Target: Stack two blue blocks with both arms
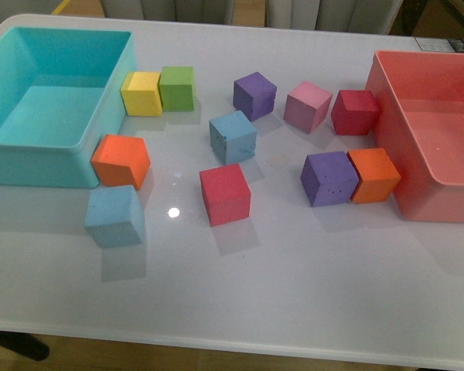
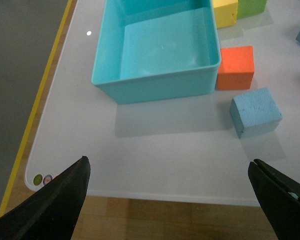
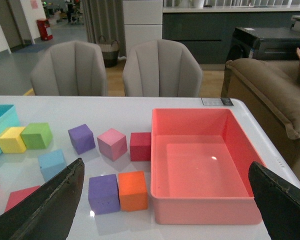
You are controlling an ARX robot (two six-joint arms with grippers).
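Note:
One blue block [image 1: 114,215] lies near the table's front left, just below an orange cube [image 1: 121,161]; it also shows in the left wrist view [image 2: 255,112]. The other blue block [image 1: 233,137] sits mid-table and shows in the right wrist view [image 3: 52,163]. Neither arm shows in the front view. My left gripper [image 2: 167,172] is open and empty, over the table's front left edge, short of the nearer blue block. My right gripper [image 3: 165,177] is open and empty, short of the red bin [image 3: 240,150].
A turquoise bin [image 1: 15,166] stands at the left, a red bin [image 1: 387,116] at the right. Between them lie yellow [image 1: 141,93], green [image 1: 178,87], purple [image 1: 254,95], pink [image 1: 307,107], dark red [image 1: 355,112], red [image 1: 225,194], purple [image 1: 329,178] and orange [image 1: 373,175] cubes.

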